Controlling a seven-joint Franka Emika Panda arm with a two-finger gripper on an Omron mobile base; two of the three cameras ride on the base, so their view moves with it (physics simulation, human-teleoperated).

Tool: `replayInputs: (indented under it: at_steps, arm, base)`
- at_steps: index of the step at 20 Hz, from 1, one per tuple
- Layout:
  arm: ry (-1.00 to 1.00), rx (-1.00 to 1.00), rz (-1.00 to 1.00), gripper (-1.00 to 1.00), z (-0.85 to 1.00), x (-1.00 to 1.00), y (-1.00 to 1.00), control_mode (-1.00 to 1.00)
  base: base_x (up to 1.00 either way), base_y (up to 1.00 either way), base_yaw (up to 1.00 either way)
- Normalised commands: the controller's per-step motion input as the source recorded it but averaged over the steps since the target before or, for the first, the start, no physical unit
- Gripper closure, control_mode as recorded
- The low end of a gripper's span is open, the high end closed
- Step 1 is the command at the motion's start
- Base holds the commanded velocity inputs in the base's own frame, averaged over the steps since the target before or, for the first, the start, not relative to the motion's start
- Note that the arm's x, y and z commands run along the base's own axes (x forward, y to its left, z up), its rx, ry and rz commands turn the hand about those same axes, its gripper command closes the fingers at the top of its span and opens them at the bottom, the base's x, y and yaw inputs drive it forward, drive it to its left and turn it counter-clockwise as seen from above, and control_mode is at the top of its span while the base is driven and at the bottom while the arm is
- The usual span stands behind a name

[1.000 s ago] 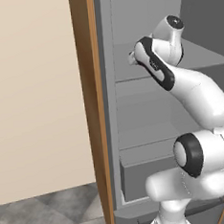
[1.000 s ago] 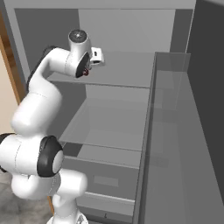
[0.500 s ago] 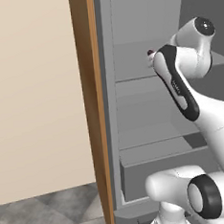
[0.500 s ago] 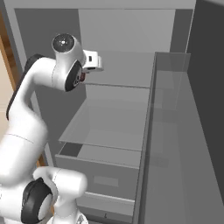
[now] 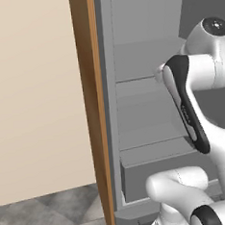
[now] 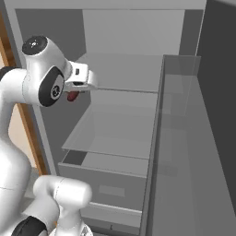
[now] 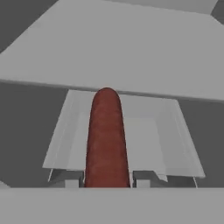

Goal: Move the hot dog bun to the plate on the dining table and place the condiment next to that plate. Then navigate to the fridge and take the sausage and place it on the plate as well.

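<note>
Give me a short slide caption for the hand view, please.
Sausage clamped between the robot's jaws, sticking out above the grey fridge shelf and drawer below.

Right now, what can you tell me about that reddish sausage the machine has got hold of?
The sausage is a short, slim cylinder, dark reddish-brown with a faintly mottled skin and a rounded end. In the hand view it sticks straight out from the tool, pinched between the two light grey fingers at its near end. It hangs free inside the grey fridge, above a shelf and a drawer, touching nothing else. From the right base view a small red bit peeks below the hand.
</note>
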Motion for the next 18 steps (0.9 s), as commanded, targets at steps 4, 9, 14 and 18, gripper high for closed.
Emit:
replayInputs:
  at_steps: [4, 9, 14, 18]
  arm:
    - [0.36, 0.00, -0.12, 1.00, -0.73, -0.61, 0.00, -1.00]
    - [0.29, 0.00, -0.12, 1.00, -0.62, -0.35, 0.00, -1.00]
    - [0.05, 0.00, -0.02, 1.00, -0.17, -0.14, 0.00, 1.00]
    - [0.00, 0.00, 0.00, 1.00, 0.00, 0.00, 0.00, 1.00]
  base:
    - [0.00, 0.00, 0.00]
    - [0.00, 0.00, 0.00]
    - [-0.45, 0.01, 0.01]
    - [-0.95, 0.58, 0.42]
